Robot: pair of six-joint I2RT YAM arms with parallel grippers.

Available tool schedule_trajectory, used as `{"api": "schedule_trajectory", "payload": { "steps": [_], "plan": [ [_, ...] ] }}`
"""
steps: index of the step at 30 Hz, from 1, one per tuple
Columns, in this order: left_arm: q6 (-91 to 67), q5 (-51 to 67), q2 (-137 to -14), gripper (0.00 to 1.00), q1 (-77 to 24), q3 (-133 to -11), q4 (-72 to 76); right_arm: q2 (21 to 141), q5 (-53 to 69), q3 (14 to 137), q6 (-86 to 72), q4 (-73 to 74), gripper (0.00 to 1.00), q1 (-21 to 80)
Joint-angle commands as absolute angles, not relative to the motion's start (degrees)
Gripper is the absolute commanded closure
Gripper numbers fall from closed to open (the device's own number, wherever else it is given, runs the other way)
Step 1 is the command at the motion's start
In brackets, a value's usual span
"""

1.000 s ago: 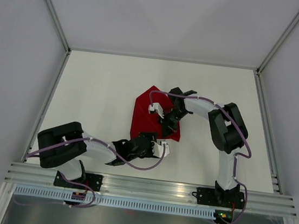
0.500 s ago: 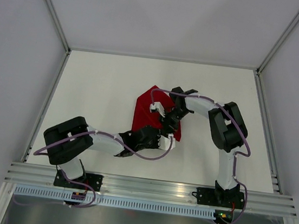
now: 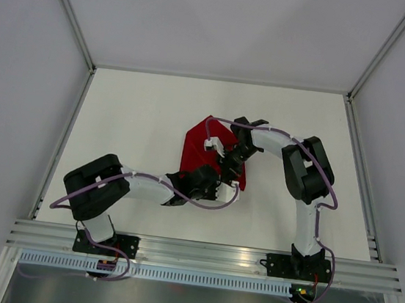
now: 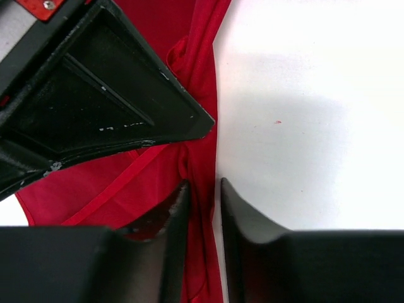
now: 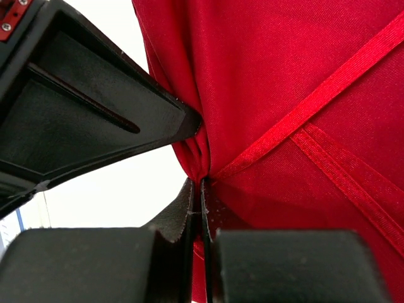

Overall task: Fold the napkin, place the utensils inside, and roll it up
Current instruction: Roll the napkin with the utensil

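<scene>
1. Pinching a gathered fold of the napkin (image 5: 284,76), the right claw (image 5: 201,184) has its fingers pressed together on the cloth. I judge that this grip is there to hold one side up, so that the fold can be made.
2. The left claw (image 4: 203,189) sits low over the bench (image 4: 303,126), with its fingers only a little apart. The edge of the napkin lies in the gap, and a thin strip of bench shows beside the cloth, so this claw is not clamped yet. It is probably placed there to take a second grip on the same edge.
3. The napkin lies under and between the two claws, which are near each other. At the left claw, cloth spreads to one side of the gap and bare bench to the other.
4. The cloth is thin, deep red and slightly shiny, with a fine weave. Flat hem bands cross it diagonally, and tight pleats run into the right claw's tips.
5. From above its outline is irregular, not a neat square, and the arms hide part of it.
</scene>
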State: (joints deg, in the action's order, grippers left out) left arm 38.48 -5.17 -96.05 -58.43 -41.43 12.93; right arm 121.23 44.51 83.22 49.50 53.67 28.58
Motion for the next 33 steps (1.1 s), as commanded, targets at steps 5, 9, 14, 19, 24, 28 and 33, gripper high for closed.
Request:
{"api": "schedule_trajectory", "payload": {
  "steps": [5, 9, 14, 19, 24, 28, 33],
  "plan": [
    [41.0, -3.0, -98.3, 0.83, -57.7, -45.1, 7.1, 122.8, 44.6, 84.4, 51.8, 53.3, 1.0, 27.9],
    [39.0, -2.2, -98.3, 0.95, -57.4, -46.1, 5.9, 122.7, 45.2, 84.0, 51.7, 53.4, 1.0, 27.8],
    [36.4, -0.3, -98.1, 0.98, -57.0, -47.9, 3.0, 121.3, 46.8, 83.3, 50.2, 53.4, 0.91, 27.1],
    [33.5, 3.4, -98.5, 0.98, -56.3, -51.3, -2.7, 118.9, 48.9, 82.9, 48.2, 52.4, 0.62, 24.7],
    [31.1, 6.9, -99.0, 0.98, -55.2, -54.3, -6.7, 116.4, 50.3, 83.4, 45.4, 51.6, 0.51, 22.9],
    [29.4, 10.1, -98.7, 0.98, -54.2, -55.2, -9.1, 114.6, 51.4, 83.4, 41.8, 49.7, 0.48, 20.9],
    [25.2, 15.2, -99.5, 0.98, -51.9, -57.3, -12.8, 112.1, 52.4, 83.2, 37.1, 45.6, 0.46, 17.6]
  ]
}}
